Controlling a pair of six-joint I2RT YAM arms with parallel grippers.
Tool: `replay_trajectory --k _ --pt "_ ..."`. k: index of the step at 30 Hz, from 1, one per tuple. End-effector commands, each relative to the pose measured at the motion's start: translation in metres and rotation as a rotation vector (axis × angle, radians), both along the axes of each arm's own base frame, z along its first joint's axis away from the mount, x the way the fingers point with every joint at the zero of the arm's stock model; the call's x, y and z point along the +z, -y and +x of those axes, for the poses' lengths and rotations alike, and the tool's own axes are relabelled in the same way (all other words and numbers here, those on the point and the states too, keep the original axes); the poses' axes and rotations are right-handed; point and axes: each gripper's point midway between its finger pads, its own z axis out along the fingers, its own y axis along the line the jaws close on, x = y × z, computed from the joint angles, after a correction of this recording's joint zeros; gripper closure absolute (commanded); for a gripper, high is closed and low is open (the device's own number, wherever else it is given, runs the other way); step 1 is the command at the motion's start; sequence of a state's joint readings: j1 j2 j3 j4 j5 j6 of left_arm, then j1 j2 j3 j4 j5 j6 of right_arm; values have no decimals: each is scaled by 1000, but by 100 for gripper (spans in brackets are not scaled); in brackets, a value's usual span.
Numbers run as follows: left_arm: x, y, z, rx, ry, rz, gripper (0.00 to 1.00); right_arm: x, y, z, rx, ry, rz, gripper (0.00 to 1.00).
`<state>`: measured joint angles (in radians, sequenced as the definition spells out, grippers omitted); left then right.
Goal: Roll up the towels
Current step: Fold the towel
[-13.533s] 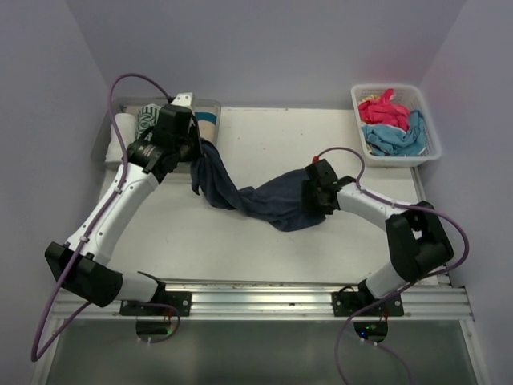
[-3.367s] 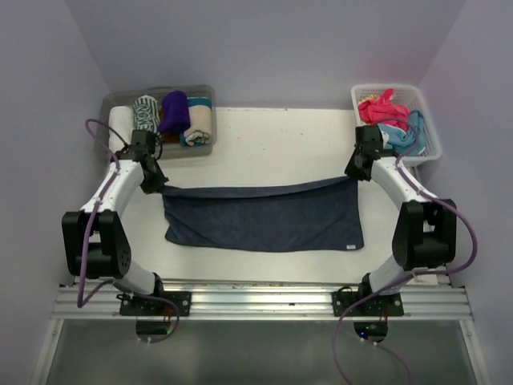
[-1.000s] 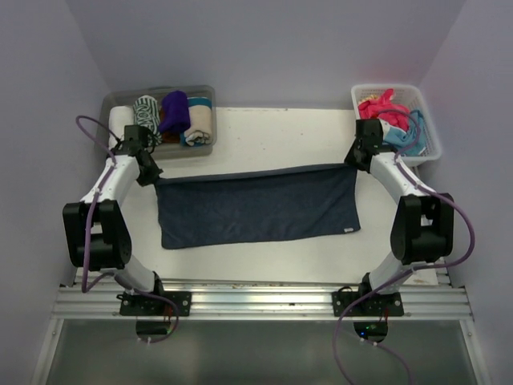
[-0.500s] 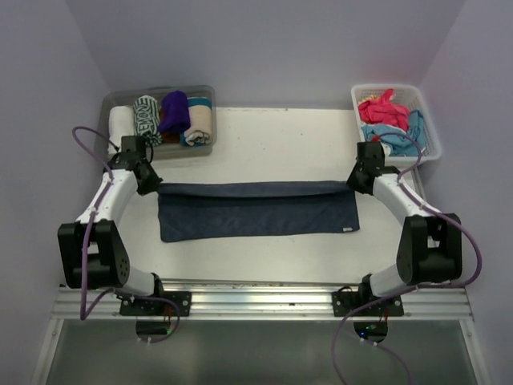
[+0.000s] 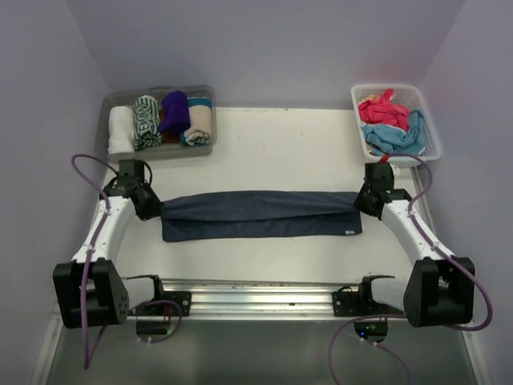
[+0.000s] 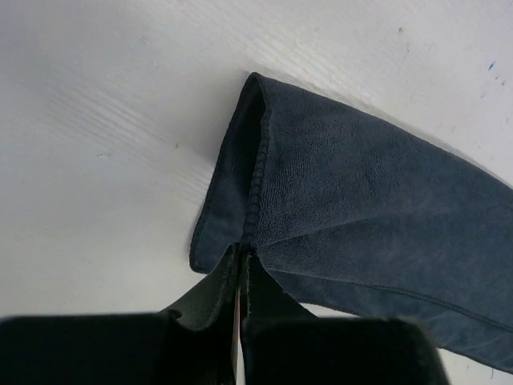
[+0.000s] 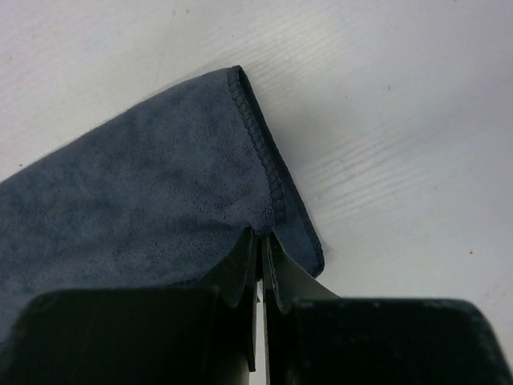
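Top external view: we see the navy towel (image 5: 260, 214) folded into a long band on the table (image 5: 272, 144). The left gripper (image 5: 154, 207) and the right gripper (image 5: 362, 200) pinch its ends (both clamped on cloth). Farther back, rolled towels (image 5: 164, 116) fill the clear tub (image 5: 160, 88), and loose towels (image 5: 385, 120) lie in the white basket (image 5: 385, 87).

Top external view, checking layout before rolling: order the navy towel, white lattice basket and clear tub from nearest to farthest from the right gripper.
1. navy towel, in the jaws of the right gripper, table centre.
2. white lattice basket, far right corner.
3. clear tub, far left corner.
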<state>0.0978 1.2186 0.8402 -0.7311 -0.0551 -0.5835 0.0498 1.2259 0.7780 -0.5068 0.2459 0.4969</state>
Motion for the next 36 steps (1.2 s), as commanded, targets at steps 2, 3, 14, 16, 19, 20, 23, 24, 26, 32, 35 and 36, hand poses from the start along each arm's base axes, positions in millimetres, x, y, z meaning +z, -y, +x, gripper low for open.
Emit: replay_trajectory --k 2,3,14,16,19,20,23,24,26,32,35,36 --pt "8 2 -15 40 2 -21 100 -2 11 -19 -40 -36 -23 100" --pt "8 -1 -17 46 -4 -9 100 2 11 -20 -46 -24 -20 100" --pt "8 -5 -30 73 -30 17 100 6 14 -37 -62 -23 -28 100" --pt "5 -3 -32 69 -37 8 100 2 13 -39 -69 -28 -22 100" --pt "1 -3 -35 79 -51 4 100 0 9 -41 -70 -33 5 100" --pt "-1 -3 -36 80 -55 2 100 -3 8 -42 -82 -44 11 100" --pt "-6 -1 -38 86 -75 -9 100 -9 6 -44 -92 -66 26 100" --pt "-9 -1 -39 85 -89 -11 97 -12 5 -45 -95 -74 32 100" --pt "-11 -1 -39 85 -103 -13 65 -15 4 -48 -101 -80 43 79" --pt "22 -4 -9 62 11 5 34 -1 13 -44 -116 -42 -2 50" --pt "47 1 19 30 117 -1 37 0 14 -38 -100 -53 -17 51" --pt "47 10 25 -1 116 -1 38 -1 14 -35 -91 -55 -21 51"
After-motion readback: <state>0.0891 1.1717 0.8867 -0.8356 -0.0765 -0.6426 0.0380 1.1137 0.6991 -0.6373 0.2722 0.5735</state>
